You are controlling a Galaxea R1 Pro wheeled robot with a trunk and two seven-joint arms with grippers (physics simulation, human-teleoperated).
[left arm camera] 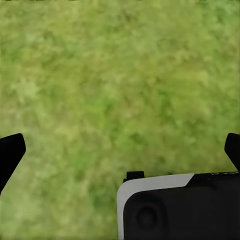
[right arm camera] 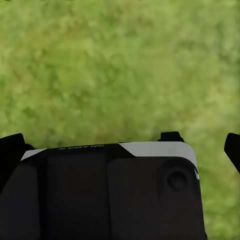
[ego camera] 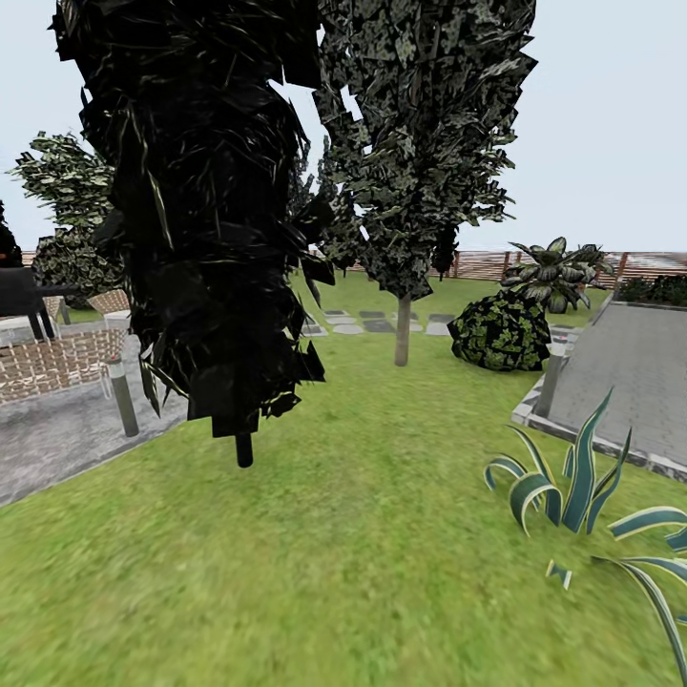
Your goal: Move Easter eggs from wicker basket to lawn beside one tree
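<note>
Head view, garden (ego camera: 382, 286): item one, lawn (ego camera: 334, 563), wide bright green grass running from the foreground to a brown slat fence (ego camera: 658, 260) at the far edge; landmark for all that follows, the dark cone-shaped tree (ego camera: 200, 191) standing close in front on a thin black stem; beyond it and to its right, a second cone-shaped tree (ego camera: 420, 143) on a pale thin trunk; further right of that, a low round bush (ego camera: 500, 331) with a short palm-like plant (ego camera: 555, 272) behind; nearer than the landmark and well to its right, a striped spiky plant (ego camera: 582, 496) beside grey paving (ego camera: 630, 372); left of the landmark, a short post (ego camera: 122, 396), wicker-look furniture (ego camera: 57, 363) and more grey paving.

Left wrist view: left gripper (left arm camera: 120, 150), two dark fingertips at opposite edges of the picture, jaws spread wide, nothing between them but grass; part of the robot's body (left arm camera: 180, 207) below.

Right wrist view: right gripper (right arm camera: 120, 147), fingertips likewise far apart, nothing held, grass beneath.

Step in hand, by judgement: travel and search, with no egg yet in either gripper; either of the near trees would do for the task. Next move calls for turning or driving on until the basket is found, then lowering an open gripper over an egg.
</note>
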